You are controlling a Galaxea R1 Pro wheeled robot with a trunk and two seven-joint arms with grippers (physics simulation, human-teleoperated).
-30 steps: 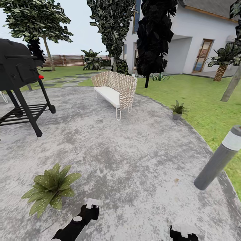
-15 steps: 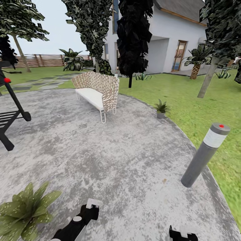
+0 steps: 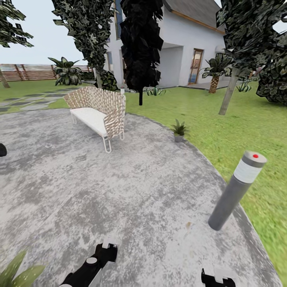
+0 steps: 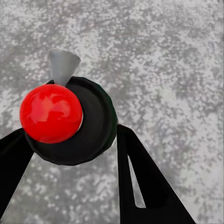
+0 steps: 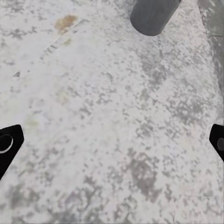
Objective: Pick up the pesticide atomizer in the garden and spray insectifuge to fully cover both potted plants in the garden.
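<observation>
The pesticide atomizer (image 4: 91, 123) is seen end-on in the left wrist view, as a dark round body with a red ball and a pale grey nozzle. My left gripper (image 4: 72, 135) is shut on it, a black finger on each side. In the head view that gripper (image 3: 107, 250) hangs low over the patio. One potted plant (image 3: 179, 130) stands at the patio's far edge by the lawn. A few leaves of the other potted plant (image 3: 18, 273) poke in at the bottom left corner. My right gripper (image 3: 217, 277) is open over bare concrete (image 5: 112, 140).
A grey bollard lamp (image 3: 237, 189) stands at the patio's right edge, close to my right arm. A wicker seat (image 3: 97, 113) is ahead on the left. A black grill foot (image 3: 2, 150) shows at the left edge. Lawn, trees, fence and house lie beyond.
The head camera has swung right, so the whole scene has shifted left. The grill has nearly left the picture and the near plant has slid to the corner. Both arms hold their pose.
</observation>
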